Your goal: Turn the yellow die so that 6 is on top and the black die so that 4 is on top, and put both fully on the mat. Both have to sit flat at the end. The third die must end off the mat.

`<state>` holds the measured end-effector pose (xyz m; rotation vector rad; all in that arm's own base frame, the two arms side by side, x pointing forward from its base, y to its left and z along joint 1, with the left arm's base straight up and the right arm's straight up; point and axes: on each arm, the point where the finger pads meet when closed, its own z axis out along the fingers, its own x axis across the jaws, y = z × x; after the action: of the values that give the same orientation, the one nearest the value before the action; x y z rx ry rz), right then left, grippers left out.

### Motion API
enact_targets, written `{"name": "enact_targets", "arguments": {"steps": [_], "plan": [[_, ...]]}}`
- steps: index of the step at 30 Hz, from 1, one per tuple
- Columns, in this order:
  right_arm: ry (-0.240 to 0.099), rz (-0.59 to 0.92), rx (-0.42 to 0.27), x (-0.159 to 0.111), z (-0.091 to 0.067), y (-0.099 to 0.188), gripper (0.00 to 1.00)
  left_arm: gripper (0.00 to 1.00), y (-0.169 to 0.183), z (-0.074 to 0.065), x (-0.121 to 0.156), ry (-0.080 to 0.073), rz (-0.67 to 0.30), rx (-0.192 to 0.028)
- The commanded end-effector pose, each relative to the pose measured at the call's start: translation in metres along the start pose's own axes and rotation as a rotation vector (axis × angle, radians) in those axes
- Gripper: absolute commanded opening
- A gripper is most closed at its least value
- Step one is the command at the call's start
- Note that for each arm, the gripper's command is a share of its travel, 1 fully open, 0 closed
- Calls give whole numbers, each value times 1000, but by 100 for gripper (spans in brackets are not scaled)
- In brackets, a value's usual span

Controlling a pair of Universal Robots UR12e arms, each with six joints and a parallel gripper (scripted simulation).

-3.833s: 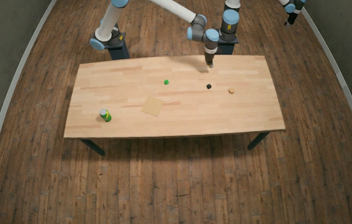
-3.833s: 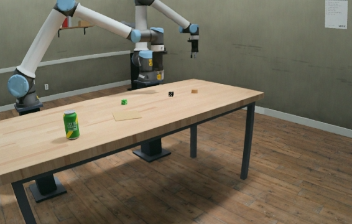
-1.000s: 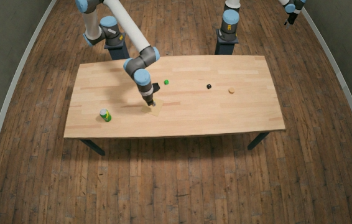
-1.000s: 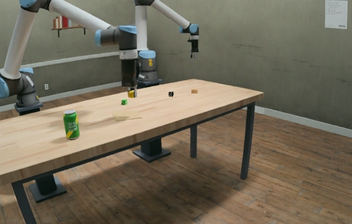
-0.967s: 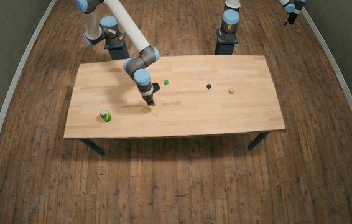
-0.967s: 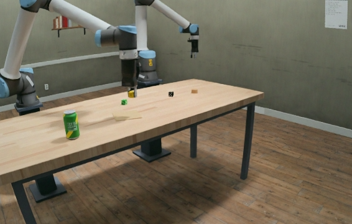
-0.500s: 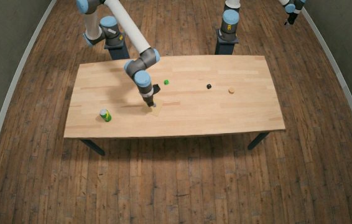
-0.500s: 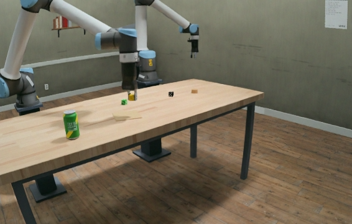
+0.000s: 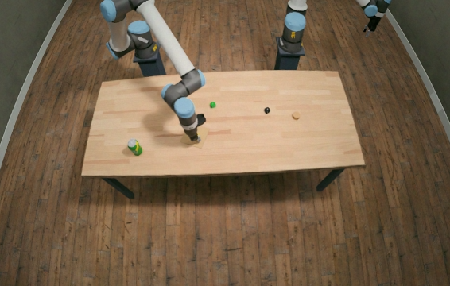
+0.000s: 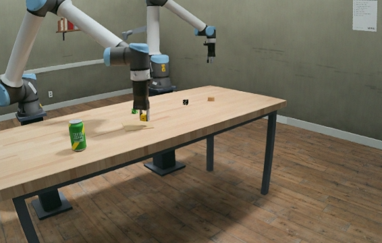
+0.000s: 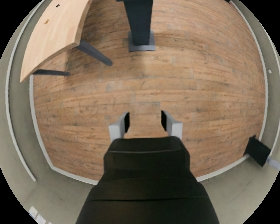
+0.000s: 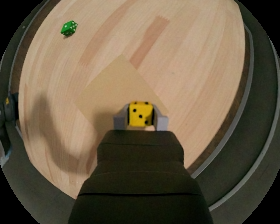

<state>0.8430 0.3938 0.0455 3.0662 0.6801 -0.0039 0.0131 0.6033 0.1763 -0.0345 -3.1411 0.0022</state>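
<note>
The yellow die [image 10: 143, 117] [image 12: 140, 114] is held between the fingers of my right gripper [image 10: 144, 117] [image 12: 140, 110], in the air above the mat [image 9: 201, 144] [image 10: 128, 127] [image 12: 111, 82]. In the right wrist view the die's face toward the camera shows three pips on a diagonal. The tan square mat lies flat on the table. The black die [image 9: 267, 110] [image 10: 185, 102] sits on the table, well off the mat; its top is too small to read. The green die [image 9: 213, 105] [image 10: 134, 111] [image 12: 69, 28] sits off the mat. My left gripper [image 9: 367, 30] [image 10: 210, 61] [image 11: 145, 117] is open and empty, away from the table.
A green can [image 9: 135, 147] [image 10: 77, 135] stands upright on the table [image 9: 249, 155] [image 10: 42, 162], to the left of the mat in the top and exterior views. A small orange-tan round block [image 9: 296, 115] [image 10: 210, 99] lies beyond the black die.
</note>
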Motion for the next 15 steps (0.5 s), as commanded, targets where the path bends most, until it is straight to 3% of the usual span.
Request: {"name": "enact_targets", "arguments": {"steps": [1,6,15], "plan": [[3,0,0,1,8,0,57,100,1,-1,0,0,0,-2],[3,0,0,1,16,0,57,100,1,-1,0,0,0,-2],[3,0,0,1,18,0,57,100,1,-1,0,0,0,-2]]}}
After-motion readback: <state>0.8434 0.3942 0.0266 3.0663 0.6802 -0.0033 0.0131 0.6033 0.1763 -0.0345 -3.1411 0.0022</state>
